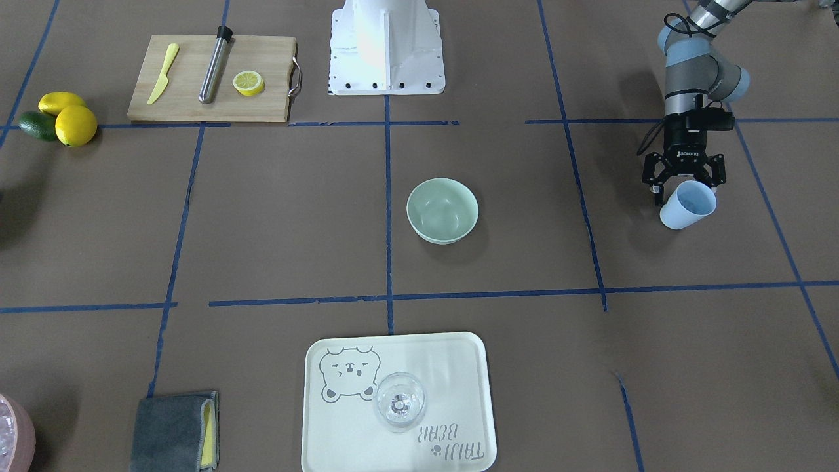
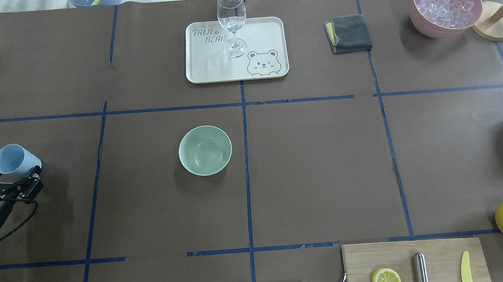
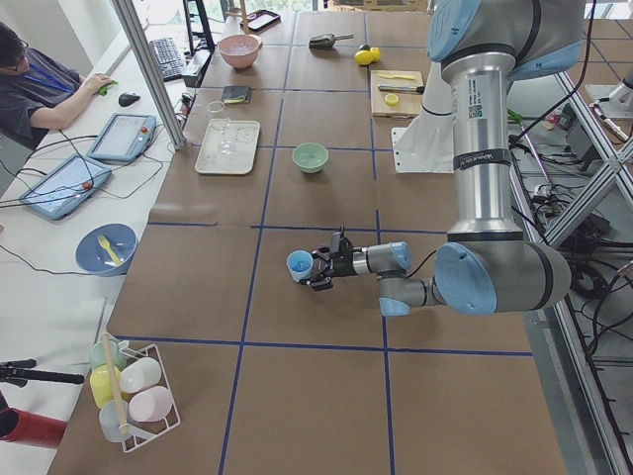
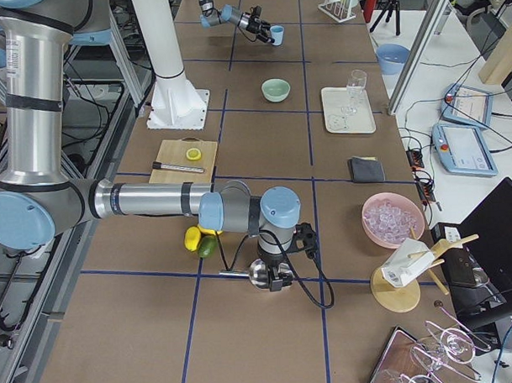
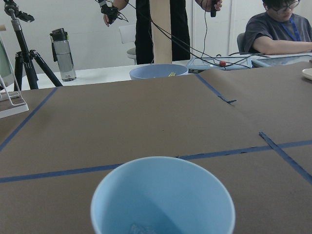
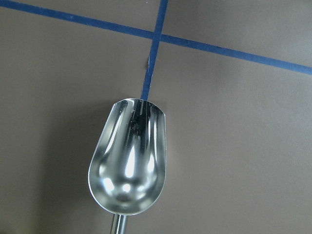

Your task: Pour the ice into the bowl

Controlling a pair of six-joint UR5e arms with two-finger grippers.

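The pale mint-green bowl (image 1: pixel 442 211) stands empty near the table's middle; it also shows in the overhead view (image 2: pixel 204 150). My left gripper (image 1: pixel 685 180) is open around a light blue cup (image 1: pixel 688 204), tilted and far off to the bowl's side, also in the overhead view (image 2: pixel 16 159). The left wrist view looks into the cup (image 5: pixel 163 195); a faint glassy shape lies at its bottom. Clear ice cubes (image 2: pixel 444 1) fill a pink container. My right gripper (image 4: pixel 278 279) hangs over a metal scoop (image 6: pixel 127 165), which is empty; the open fingers do not grip it.
A cream tray (image 2: pixel 211 68) with a wine glass (image 2: pixel 231 20) stands beyond the bowl. A grey cloth (image 2: pixel 349 33) lies next to it. A cutting board (image 1: pixel 210 85) holds a lemon half, a metal rod and a yellow knife. Lemons (image 1: pixel 72 121) lie beside it.
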